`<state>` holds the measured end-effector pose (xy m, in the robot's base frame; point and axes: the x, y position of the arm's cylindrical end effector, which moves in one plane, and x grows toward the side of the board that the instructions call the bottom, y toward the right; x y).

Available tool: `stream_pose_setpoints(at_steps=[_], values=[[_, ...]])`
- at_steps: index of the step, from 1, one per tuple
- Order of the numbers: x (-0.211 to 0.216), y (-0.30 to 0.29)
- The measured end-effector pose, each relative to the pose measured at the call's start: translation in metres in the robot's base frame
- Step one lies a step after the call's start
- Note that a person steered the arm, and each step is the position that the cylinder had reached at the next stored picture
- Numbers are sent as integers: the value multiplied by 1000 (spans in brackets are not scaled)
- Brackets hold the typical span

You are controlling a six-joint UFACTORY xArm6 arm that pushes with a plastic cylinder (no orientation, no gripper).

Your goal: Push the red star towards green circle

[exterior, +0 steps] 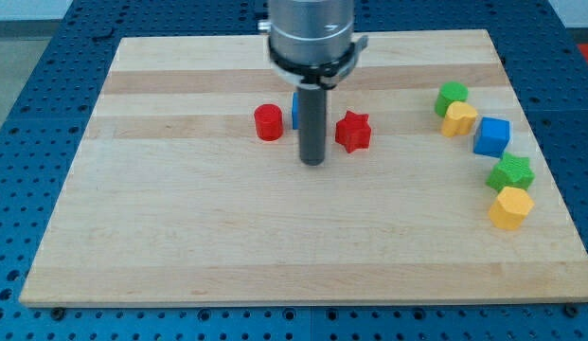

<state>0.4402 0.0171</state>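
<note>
The red star [352, 132] lies near the middle of the wooden board [275, 246]. The green circle [452, 96] sits at the view's upper right, touching a yellow block [459, 119]. My tip [313, 161] rests on the board just left of the red star and slightly lower, a small gap between them. A red cylinder [268, 122] stands to the tip's left. A blue block [296, 111] is mostly hidden behind the rod.
On the view's right, a blue cube [492, 137], a green star [511, 173] and a yellow hexagon [510, 207] run down in a curved line near the board's right edge. A blue pegboard table [47, 85] surrounds the board.
</note>
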Motion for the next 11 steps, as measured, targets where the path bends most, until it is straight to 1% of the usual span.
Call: stream_pose_setpoints(at_steps=[2, 3, 5, 6, 7, 8, 11], values=[[-53, 72], [-66, 89], [-86, 109], [-85, 101], [-85, 77], [-97, 74], [-123, 111]])
